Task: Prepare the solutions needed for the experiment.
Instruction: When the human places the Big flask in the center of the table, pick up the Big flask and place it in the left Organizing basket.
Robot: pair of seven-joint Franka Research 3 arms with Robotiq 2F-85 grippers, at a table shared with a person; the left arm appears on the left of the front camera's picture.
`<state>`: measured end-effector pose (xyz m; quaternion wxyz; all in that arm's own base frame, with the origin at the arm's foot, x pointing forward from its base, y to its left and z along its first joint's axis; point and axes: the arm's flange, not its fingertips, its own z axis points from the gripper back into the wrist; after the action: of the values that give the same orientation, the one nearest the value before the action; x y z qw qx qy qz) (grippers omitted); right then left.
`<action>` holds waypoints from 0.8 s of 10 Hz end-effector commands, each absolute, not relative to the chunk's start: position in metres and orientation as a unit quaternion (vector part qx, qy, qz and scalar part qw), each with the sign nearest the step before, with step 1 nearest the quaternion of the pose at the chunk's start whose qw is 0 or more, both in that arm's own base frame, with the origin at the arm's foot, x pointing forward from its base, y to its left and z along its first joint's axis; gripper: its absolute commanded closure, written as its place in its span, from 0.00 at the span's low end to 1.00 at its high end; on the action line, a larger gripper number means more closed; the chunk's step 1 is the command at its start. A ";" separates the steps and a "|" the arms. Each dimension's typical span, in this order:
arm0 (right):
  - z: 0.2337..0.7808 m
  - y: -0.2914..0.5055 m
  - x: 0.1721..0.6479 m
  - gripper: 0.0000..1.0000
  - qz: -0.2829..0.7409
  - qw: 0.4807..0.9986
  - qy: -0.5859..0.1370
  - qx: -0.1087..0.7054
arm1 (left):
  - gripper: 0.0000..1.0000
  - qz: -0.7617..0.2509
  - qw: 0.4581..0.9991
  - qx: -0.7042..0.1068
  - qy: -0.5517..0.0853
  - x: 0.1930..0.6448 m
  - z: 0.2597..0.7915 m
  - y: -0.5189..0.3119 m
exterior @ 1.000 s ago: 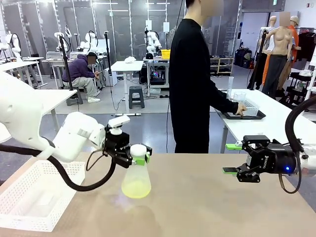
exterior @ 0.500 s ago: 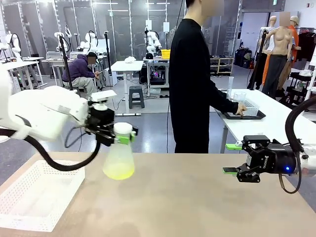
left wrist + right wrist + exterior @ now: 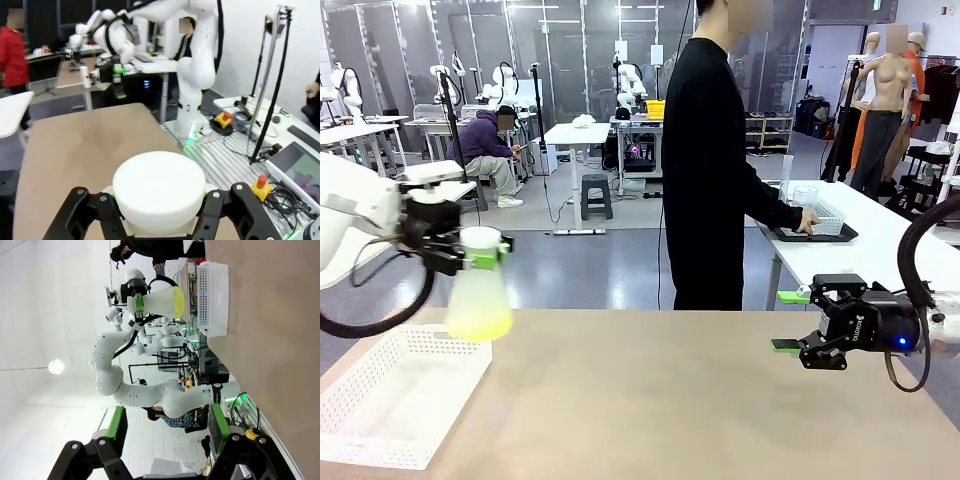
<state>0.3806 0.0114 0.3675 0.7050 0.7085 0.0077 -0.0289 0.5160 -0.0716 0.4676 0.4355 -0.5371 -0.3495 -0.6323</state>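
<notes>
Solutions (image 3: 479, 322), a thin pale yellow-green layer, sit in the bottom of a translucent flask (image 3: 479, 290), and that flask hangs in the air off the worktop (image 3: 700, 400), over the right side of a white basket (image 3: 395, 395). The left hand (image 3: 480, 255) has it clamped at the neck, right under the white cap (image 3: 159, 186), green pads pressed in on both sides. Flask looks upright, base well above the basket rim. Over on the other side, the right hand (image 3: 788, 322) hovers above the worktop with its fingers spread wide, gripping nothing. The tan worktop is bare in the middle. Beyond it a person (image 3: 715, 170) in black stands at a second table (image 3: 880, 240), one hand on a dark tray (image 3: 812, 235).
</notes>
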 end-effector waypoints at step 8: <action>0.368 0.012 0.380 0.18 -0.032 0.703 0.005 0.711 | 1.00 -0.511 0.459 -0.520 -0.508 0.453 0.412 0.111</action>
<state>0.3806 0.0113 0.3674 0.7052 0.7084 0.0076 -0.0291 0.4491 0.1129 0.4118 0.4769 -0.5183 -0.4891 -0.5145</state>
